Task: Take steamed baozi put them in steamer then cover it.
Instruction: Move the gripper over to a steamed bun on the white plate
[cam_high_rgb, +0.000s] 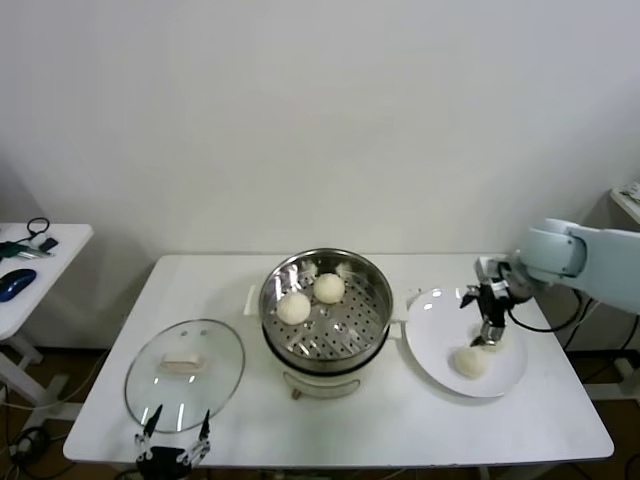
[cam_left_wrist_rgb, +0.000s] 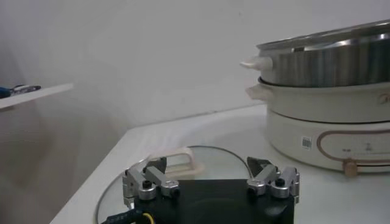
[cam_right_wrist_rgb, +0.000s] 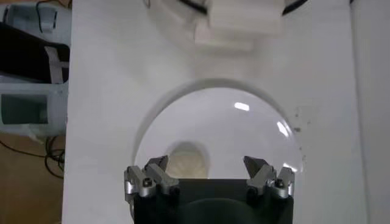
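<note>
Your right gripper (cam_high_rgb: 488, 335) hangs over the far part of the white plate (cam_high_rgb: 440, 345) on the right side of the bench (cam_high_rgb: 400, 420), pointing down, and the right wrist view shows its fingers (cam_right_wrist_rgb: 149, 176) spread open with nothing between them. In the head view 1 steamed baozi (cam_high_rgb: 469, 361) lies in plain sight on that plate, just nearer you than the gripper; a second pale bun seems to sit right under the fingertips, but you cannot make it out clearly. In the wrist view a bun (cam_right_wrist_rgb: 186, 163) lies on the plate (cam_right_wrist_rgb: 256, 128) below the open fingers. The steamer (cam_high_rgb: 326, 310) stands at the middle of the bench, its steel basket uncovered, with 2 baozi (cam_high_rgb: 294, 307) side by side on the perforated floor toward its far left. The glass cover (cam_high_rgb: 185, 374) lies flat on the bench to the left of the steamer, handle up. Your left gripper (cam_high_rgb: 172, 435) waits at the near edge of the bench, just beside the cover's rim, its fingers (cam_left_wrist_rgb: 146, 182) open and empty.
</note>
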